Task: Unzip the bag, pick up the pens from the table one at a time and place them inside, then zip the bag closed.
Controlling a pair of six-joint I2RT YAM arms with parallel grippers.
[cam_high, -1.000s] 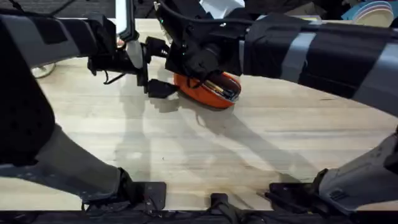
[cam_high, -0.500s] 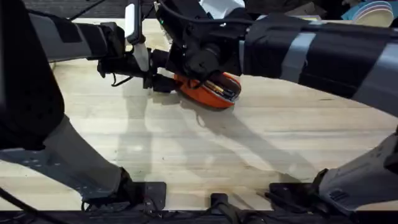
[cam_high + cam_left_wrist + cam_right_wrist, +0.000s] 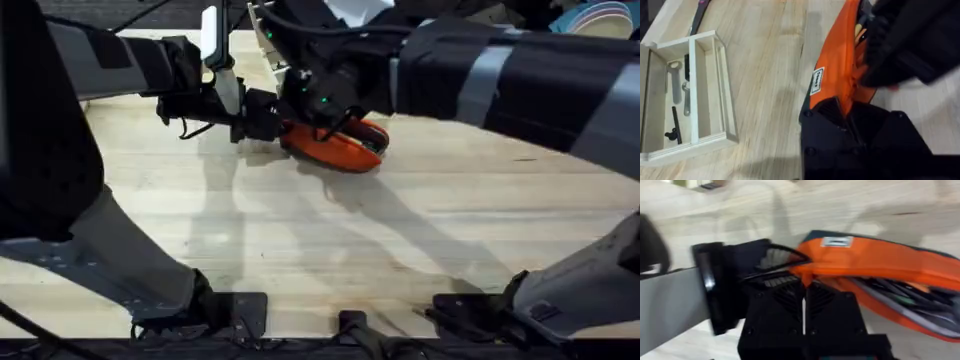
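Orange bag [image 3: 335, 148] was held above the table [image 3: 400, 240], pinched at one end by the left gripper [image 3: 847, 107], fingers closed on the fabric edge. Right gripper [image 3: 802, 277] clamped the same end from the other side. Pens [image 3: 900, 302] showed inside the open mouth. Wooden tray [image 3: 690, 95] sat well off from the left gripper.

Small white label [image 3: 817, 81] on orange bag [image 3: 837, 75]: print too small to read. No other text legible.
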